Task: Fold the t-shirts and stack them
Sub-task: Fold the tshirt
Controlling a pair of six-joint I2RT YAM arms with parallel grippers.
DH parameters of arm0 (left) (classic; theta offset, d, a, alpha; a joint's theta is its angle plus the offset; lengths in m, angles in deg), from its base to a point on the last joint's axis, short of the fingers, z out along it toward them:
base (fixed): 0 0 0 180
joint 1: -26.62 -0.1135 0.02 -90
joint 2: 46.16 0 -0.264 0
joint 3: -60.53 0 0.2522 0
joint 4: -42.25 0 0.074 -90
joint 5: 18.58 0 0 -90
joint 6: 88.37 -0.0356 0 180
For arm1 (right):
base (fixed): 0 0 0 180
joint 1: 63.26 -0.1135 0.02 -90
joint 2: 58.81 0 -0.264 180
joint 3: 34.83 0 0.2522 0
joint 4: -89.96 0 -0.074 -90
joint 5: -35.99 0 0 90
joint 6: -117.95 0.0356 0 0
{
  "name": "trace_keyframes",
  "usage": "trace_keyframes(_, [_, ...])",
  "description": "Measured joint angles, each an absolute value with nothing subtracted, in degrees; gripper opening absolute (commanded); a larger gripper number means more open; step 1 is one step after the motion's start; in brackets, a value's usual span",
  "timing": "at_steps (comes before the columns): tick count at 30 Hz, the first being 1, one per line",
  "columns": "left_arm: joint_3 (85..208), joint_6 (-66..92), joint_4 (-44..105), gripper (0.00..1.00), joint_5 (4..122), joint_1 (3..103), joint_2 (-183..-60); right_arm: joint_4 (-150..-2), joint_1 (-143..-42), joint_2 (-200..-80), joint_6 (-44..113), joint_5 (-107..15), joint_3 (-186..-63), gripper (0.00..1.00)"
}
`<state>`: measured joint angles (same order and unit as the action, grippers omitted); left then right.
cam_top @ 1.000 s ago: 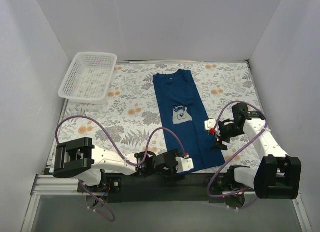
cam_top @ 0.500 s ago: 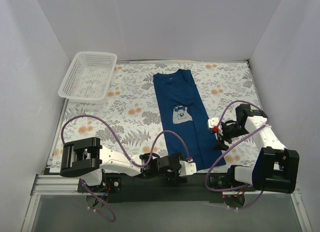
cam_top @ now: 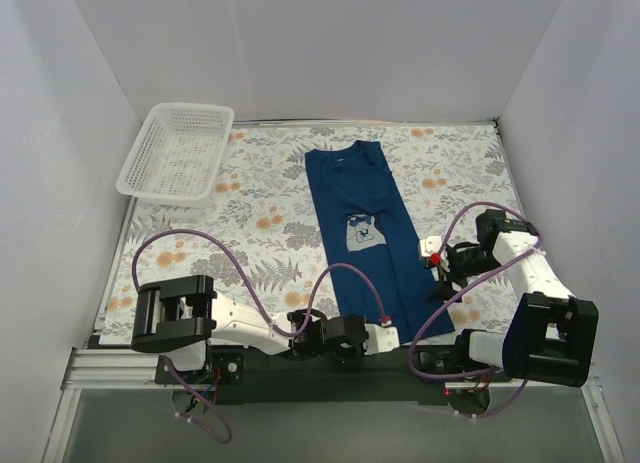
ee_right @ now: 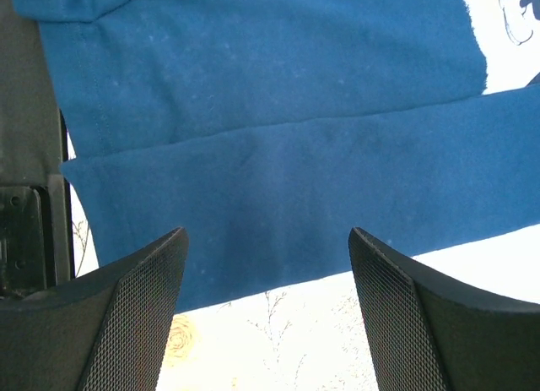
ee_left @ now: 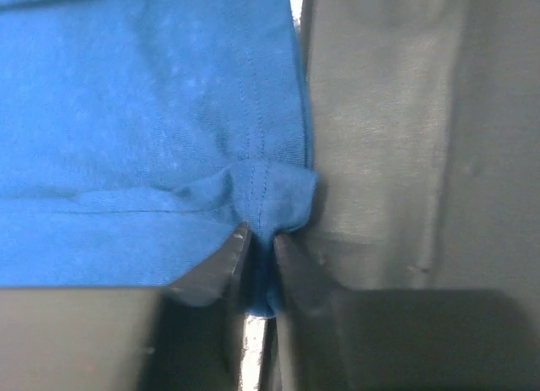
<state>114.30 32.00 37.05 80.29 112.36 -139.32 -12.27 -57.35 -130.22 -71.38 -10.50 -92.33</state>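
The dark navy t-shirt [cam_top: 362,193] lies as a long narrow strip down the middle of the floral table, its pale square print [cam_top: 362,231] facing up. My left gripper [cam_top: 390,335] is low at the near edge, at the shirt's bottom hem. In the left wrist view the left gripper [ee_left: 260,239] is shut on a bunched hem corner of the t-shirt [ee_left: 152,129]. My right gripper [cam_top: 440,279] hovers beside the strip's right edge. In the right wrist view it [ee_right: 266,239] stands open over the t-shirt [ee_right: 253,112] edge, nothing between its fingers [ee_right: 143,306].
A white mesh basket [cam_top: 178,153] sits at the far left corner of the floral tablecloth [cam_top: 250,243]. Purple cables loop from both arms over the near part of the table. White walls close in the left, right and back sides.
The left gripper slid right along the near edge to the shirt's hem corner and closed on it. The right gripper drifted slightly right and stayed open.
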Motion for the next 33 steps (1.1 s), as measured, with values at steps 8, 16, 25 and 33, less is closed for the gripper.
trace_keyframes(8, [112.99,34.04,37.66,0.0,79.56,111.98,-137.84,-10.02,-57.0,-130.25,-79.18,-13.89,-89.69,0.7])
trace_keyframes(16, [109.93,37.84,37.92,0.0,78.3,109.38,-134.6,-6.61,-58.83,-128.37,-83.81,-19.55,-84.47,0.67])
trace_keyframes(25, [109.86,41.21,38.47,0.0,75.46,107.0,-134.47,-7.33,-62.38,-123.29,-84.82,-22.59,-79.77,0.5])
trace_keyframes(33, [110.08,42.89,38.73,0.0,73.2,106.1,-134.67,-9.32,-66.7,-118.38,-84.91,-25.78,-76.82,0.44])
